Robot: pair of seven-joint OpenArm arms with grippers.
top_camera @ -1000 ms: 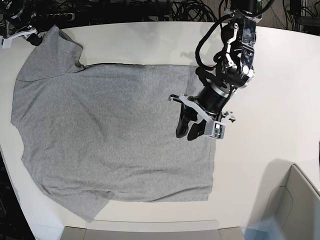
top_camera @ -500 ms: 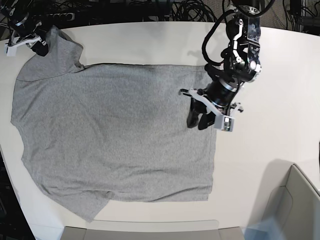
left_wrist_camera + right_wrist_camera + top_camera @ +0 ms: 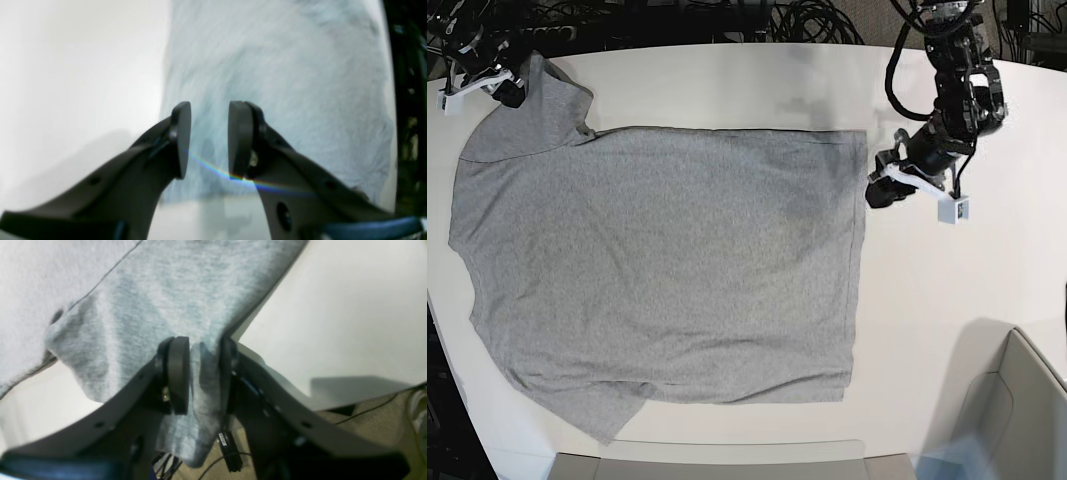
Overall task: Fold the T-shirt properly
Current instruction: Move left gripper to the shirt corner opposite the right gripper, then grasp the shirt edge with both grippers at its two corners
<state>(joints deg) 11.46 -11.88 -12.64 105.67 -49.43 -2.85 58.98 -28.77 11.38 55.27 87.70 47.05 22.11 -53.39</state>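
Observation:
The light-grey T-shirt (image 3: 657, 270) lies spread flat on the white table (image 3: 967, 290), plain side up. My left gripper (image 3: 882, 190) hovers at the shirt's right edge. In the left wrist view the left gripper (image 3: 210, 106) is open with nothing between its pads, just inside the edge of the T-shirt (image 3: 283, 66). My right gripper (image 3: 507, 88) is at the far-left sleeve. In the right wrist view the right gripper (image 3: 200, 350) is part open around a fold of the T-shirt (image 3: 186, 283) at the table's edge.
A grey bin (image 3: 1017, 400) stands at the front right corner, and a grey panel (image 3: 707, 465) runs along the front edge. Black cables (image 3: 727, 20) lie behind the table. Bare tabletop (image 3: 66, 66) extends beside the shirt.
My left arm has swung away from over the shirt's right half toward the back right, ending at the shirt's right edge. The right gripper has shifted only slightly, still at the sleeve.

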